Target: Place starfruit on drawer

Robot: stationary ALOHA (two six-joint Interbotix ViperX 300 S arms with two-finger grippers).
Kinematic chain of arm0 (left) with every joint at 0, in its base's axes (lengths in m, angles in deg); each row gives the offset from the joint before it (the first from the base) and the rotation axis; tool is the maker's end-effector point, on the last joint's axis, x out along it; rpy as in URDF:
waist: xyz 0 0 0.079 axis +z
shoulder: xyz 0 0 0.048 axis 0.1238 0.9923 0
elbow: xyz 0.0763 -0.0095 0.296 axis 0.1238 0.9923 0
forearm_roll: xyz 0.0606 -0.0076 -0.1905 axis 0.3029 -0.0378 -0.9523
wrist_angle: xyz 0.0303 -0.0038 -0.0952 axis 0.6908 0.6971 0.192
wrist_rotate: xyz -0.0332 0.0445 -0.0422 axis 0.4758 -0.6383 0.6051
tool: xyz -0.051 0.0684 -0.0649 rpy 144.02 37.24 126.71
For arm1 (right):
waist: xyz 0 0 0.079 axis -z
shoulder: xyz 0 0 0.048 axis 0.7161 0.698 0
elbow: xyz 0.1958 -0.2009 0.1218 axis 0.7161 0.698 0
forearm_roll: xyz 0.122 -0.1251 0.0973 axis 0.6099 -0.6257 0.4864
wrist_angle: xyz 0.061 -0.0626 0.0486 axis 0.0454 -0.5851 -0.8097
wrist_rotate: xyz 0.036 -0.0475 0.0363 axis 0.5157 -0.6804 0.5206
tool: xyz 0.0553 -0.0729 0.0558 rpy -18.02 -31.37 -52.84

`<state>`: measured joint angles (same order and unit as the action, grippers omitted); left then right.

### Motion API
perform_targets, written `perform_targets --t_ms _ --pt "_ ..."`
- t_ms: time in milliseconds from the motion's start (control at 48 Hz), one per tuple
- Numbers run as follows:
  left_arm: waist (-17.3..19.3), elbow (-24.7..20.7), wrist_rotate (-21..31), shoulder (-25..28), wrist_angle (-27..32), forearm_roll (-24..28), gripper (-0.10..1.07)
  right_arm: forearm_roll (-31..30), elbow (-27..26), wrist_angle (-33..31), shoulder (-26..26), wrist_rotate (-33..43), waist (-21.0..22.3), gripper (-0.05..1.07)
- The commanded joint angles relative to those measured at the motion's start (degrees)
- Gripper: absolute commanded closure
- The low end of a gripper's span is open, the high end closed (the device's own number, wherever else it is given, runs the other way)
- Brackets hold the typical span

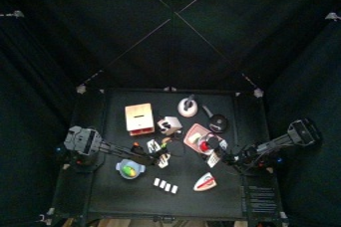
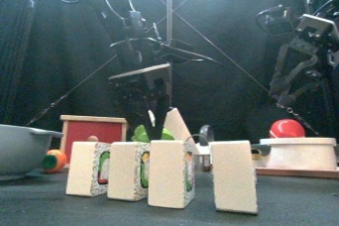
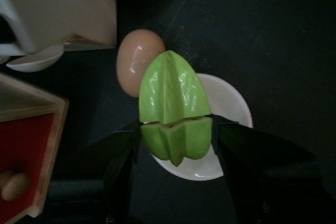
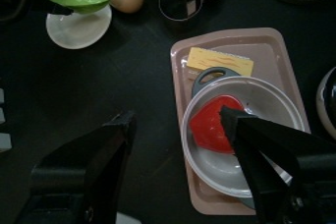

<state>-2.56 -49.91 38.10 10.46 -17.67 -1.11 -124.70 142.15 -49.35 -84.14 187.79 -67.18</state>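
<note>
starfruit: smooth, slightly glossy green plastic, ridged.
white disc: smooth, matt plastic look.
egg: smooth tan surface, soft sheen.
drawer: matt wood-like face, red front.
pink tray: smooth plastic.
table: matt black.
left gripper: matt black jaws.

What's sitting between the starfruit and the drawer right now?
Only bare black tabletop, as the left wrist view shows: the starfruit, between the left gripper's fingers over a white disc, has a gap to the drawer.
</note>
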Motion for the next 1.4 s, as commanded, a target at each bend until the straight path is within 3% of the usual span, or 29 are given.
perform_targets --t_ms 0,354,604,792,938,1021,1188,1375 --pt "-0.26 -0.7 0.44 -1.58 -0.09 0.18 0.22 -0.09 -0.44 0.09 -0.7 0.0 -0.26 0.04" --pt "-3.69 0.44 1.32 -8.79 0.18 0.7 0.22 -0.62 -0.26 0.09 -0.97 -0.09 -0.26 0.04" --pt "-3.6 3.43 1.23 -15.21 2.37 2.29 0.22 -0.35 -0.26 0.09 -0.97 0.0 -0.26 0.04" --pt "-3.43 7.03 1.58 -23.12 4.57 3.87 0.22 -0.26 0.0 0.18 -0.97 0.0 -0.26 0.04" --pt "-3.08 11.51 4.66 -30.06 5.8 4.22 0.22 -0.26 0.0 0.18 -0.97 0.09 -0.26 0.04" --pt "-0.62 14.59 7.03 -33.57 5.98 4.83 0.22 -0.26 0.0 0.09 -0.97 0.0 -0.26 0.04" --pt "9.14 21.09 10.99 -38.23 4.92 5.19 0.22 -0.18 0.18 0.09 -0.97 -0.09 -0.18 0.04" --pt "21.09 25.66 11.51 -39.11 -3.43 5.8 0.23 0.0 0.7 0.09 -0.97 -0.18 -0.18 0.04"
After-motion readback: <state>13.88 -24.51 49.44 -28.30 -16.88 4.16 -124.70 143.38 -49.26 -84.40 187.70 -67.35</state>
